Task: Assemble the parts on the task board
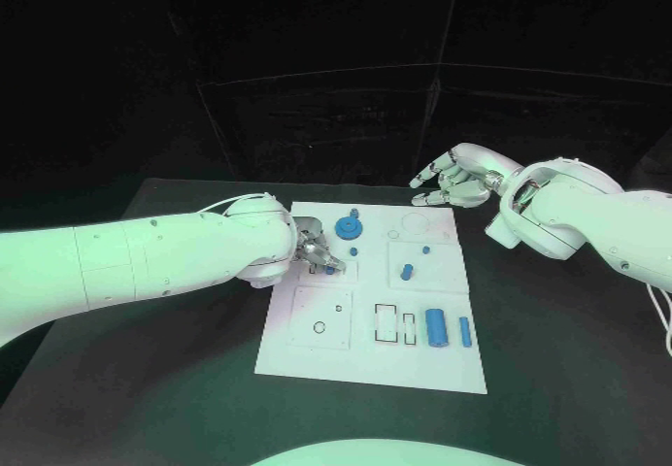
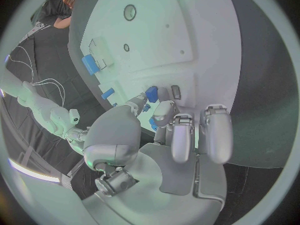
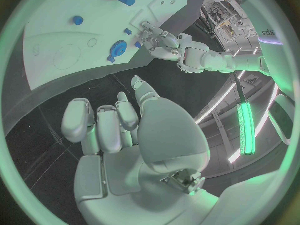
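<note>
Looking down at a white task board (image 1: 367, 364) lying flat in the middle of the black worktop (image 1: 560, 340), long side running away from the robot. Carrying a handful of blue parts: a round gear-like piece with a peg (image 1: 349, 228) near the far edge, a small stubby one (image 1: 406, 271) around the middle, and a fat cylinder (image 1: 436, 327) plus a thin bar (image 1: 465, 332) sitting side by side toward the near right corner, next to some empty rectangular cutouts. Left hand (image 1: 317, 254) reaching in over the board's left edge, fingertips closed just above a small blue part (image 2: 151, 93) sitting on the board, not held between thumb and finger in the left wrist view. Right hand (image 1: 451, 181) hovering off past the board's far right corner, over bare worktop, fingers loosely curled but apart and holding nothing. Leaving plenty of open black worktop on both sides of the board and along its near edge.
</note>
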Controlling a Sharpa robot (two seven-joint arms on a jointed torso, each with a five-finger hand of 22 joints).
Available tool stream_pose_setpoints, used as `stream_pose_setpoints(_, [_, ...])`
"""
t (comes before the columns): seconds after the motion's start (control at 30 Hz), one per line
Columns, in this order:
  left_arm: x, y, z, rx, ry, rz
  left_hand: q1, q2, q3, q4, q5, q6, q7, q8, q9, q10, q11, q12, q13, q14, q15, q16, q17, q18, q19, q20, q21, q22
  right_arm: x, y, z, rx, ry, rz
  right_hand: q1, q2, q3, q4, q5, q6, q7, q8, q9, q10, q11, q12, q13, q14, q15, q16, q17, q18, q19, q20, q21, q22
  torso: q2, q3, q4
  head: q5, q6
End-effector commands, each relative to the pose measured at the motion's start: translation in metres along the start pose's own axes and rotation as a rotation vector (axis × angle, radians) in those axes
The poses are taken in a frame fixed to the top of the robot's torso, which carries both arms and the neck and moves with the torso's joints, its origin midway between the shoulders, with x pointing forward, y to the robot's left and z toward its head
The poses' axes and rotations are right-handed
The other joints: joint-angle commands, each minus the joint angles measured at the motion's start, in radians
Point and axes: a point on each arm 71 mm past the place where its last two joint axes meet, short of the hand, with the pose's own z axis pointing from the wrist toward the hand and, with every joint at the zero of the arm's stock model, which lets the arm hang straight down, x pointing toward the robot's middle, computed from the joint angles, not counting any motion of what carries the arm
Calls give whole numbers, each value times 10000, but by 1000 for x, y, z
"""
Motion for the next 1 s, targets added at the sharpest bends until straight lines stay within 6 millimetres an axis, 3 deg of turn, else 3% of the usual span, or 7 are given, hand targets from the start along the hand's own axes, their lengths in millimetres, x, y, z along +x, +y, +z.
stream_pose_setpoints(0.03, [-2, 1, -1, -5, -200, -97, -36, -82, -391, 191, -302, 41, -4, 11, 18, 61, -1, 61, -1, 1021, -82, 31, 2635, -148, 266, -99, 19, 422, -1, 1, 0, -19, 55, -26, -69, 13, -59, 7, -62, 14, -1, 40, -14, -74, 10, -65, -29, 219, -61, -57, -49, 90, -102, 1, -78, -41, 5, -2, -5, -6, -3])
stream_pose_setpoints(0.1, [-3, 2, -2, 15, -241, -131, -63, -176, -654, 300, -479, 34, -1, 9, 20, 56, -4, 59, -7, 1021, -86, 31, 2635, -148, 266, -103, 15, 421, -1, 0, 0, -12, 52, -28, -70, 13, -59, 8, -62, 14, -1, 40, -14, -76, 10, -68, -32, 218, -61, -60, -55, 91, -105, 1, -80, -46, 2, -2, -1, -9, -3])
stream_pose_setpoints(0.27, [-7, 5, -7, 75, -238, -367, -102, -508, -1395, 617, -514, -38, -9, -23, 26, -20, -14, -11, -95, 1021, -109, 31, 2635, -137, 246, -137, -29, 372, -1, -1, 1, 9, 40, -35, -74, 15, -70, 18, -64, 7, -2, 42, -15, -102, 10, -104, -66, 202, -62, -102, -113, 102, -142, 0, -112, -104, -2, 1, -6, -10, 13])
stream_pose_setpoints(0.37, [-12, 7, -11, 75, -190, -433, -22, -557, -1607, 714, -515, -91, 1, -51, 24, -88, -8, -82, -186, 1021, -110, 31, 2635, -128, 227, -144, -64, 325, -2, -1, 1, 23, 34, -39, -74, 15, -70, 18, -64, 7, -2, 42, -15, -102, 10, -104, -66, 202, -62, -102, -113, 102, -142, 0, -112, -104, -3, 4, -11, -9, 23])
stream_pose_setpoints(0.73, [-58, 16, -28, 195, 200, -339, 1538, -58, -2130, 556, -490, -663, 370, -892, -519, -592, 305, -576, -829, 1021, 148, 31, 2635, -39, 35, 73, -423, -137, -3, -3, 2, 77, -4, -55, -74, 15, -70, 18, -64, 7, -2, 42, -15, -102, 10, -104, -66, 202, -62, -102, -113, 102, -142, 0, -112, -104, 1, 7, -15, -17, 117])
stream_pose_setpoints(0.9, [-81, 20, -23, -82, 126, -306, 2118, 275, -2039, 380, -498, -766, 528, -1370, -922, -643, 441, -604, -896, 1021, 268, 31, 2635, -32, 30, 188, -448, -149, -3, -4, 2, 83, -4, -58, -74, 15, -70, 18, -64, 7, -2, 42, -15, -102, 10, -104, -66, 202, -62, -102, -113, 102, -142, 0, -112, -104, 6, 9, -5, 13, 152])
stream_pose_setpoints(1.0, [-91, 22, -15, -354, 102, -236, 2207, 387, -1994, 374, -488, -706, 546, -1457, -1026, -644, 462, -594, -894, 1021, 289, 31, 2635, -32, 33, 217, -445, -139, -3, -3, 3, 72, 4, -56, -73, 17, -72, 20, -63, 5, -3, 43, -15, -102, 9, -104, -66, 202, -63, -102, -108, 102, -140, 0, -113, -102, 15, 9, -24, 44, 164])
